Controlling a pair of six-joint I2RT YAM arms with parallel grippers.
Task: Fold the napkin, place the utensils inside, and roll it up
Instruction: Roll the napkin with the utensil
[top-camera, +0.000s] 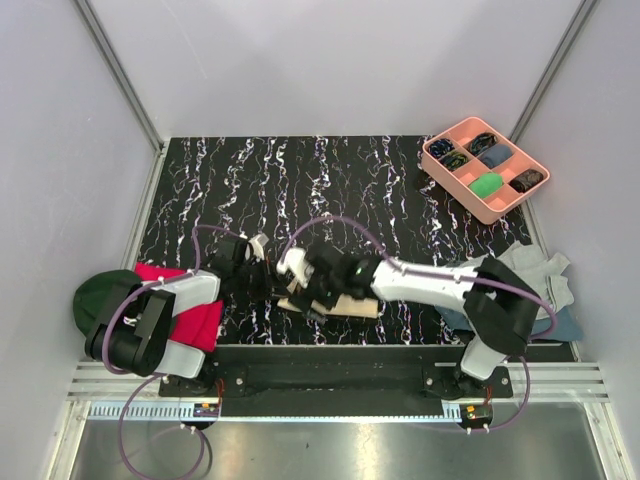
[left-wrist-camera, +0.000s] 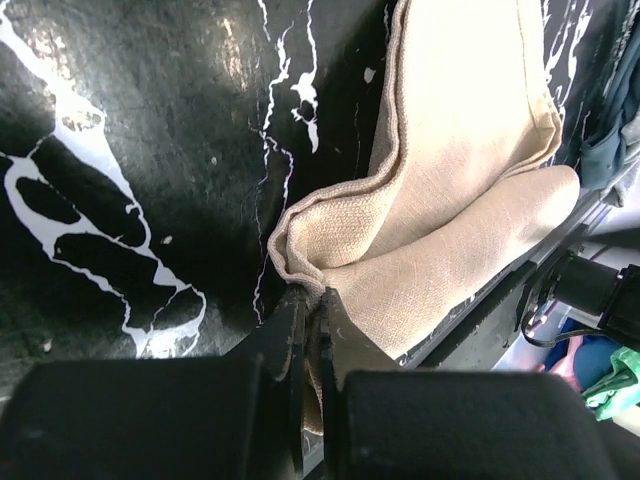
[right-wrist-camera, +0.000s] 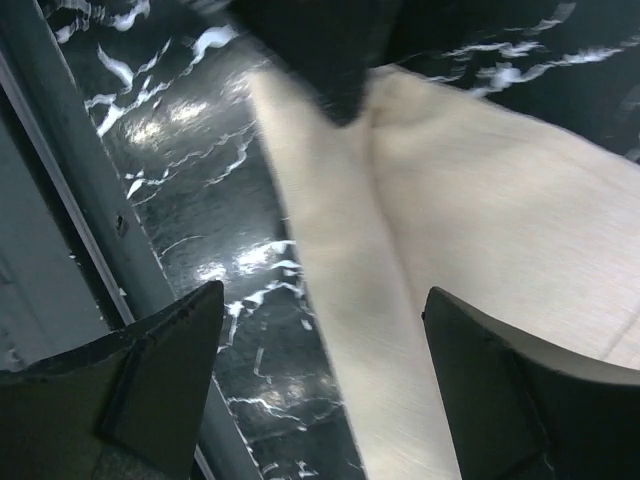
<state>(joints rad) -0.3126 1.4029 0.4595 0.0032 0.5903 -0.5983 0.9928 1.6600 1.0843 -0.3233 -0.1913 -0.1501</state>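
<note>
I locate the left gripper (left-wrist-camera: 312, 325) at the napkin's (left-wrist-camera: 460, 200) folded corner, jaws pinched on the fabric edge. The rest of the napkin lies ahead and to its right on the table (left-wrist-camera: 130, 150). The right gripper (right-wrist-camera: 320, 375) hangs above the napkin with fingers spread, one finger (right-wrist-camera: 165, 370) over bare table and the other over fabric. The compartment tray (top-camera: 460, 192) sits well behind the right gripper, at the table's far right corner. A cloth pile (top-camera: 545, 275) lies beside the right arm (top-camera: 430, 280). A red cloth (top-camera: 195, 320) and a dark green hat lie under the left arm (top-camera: 180, 298).
</note>
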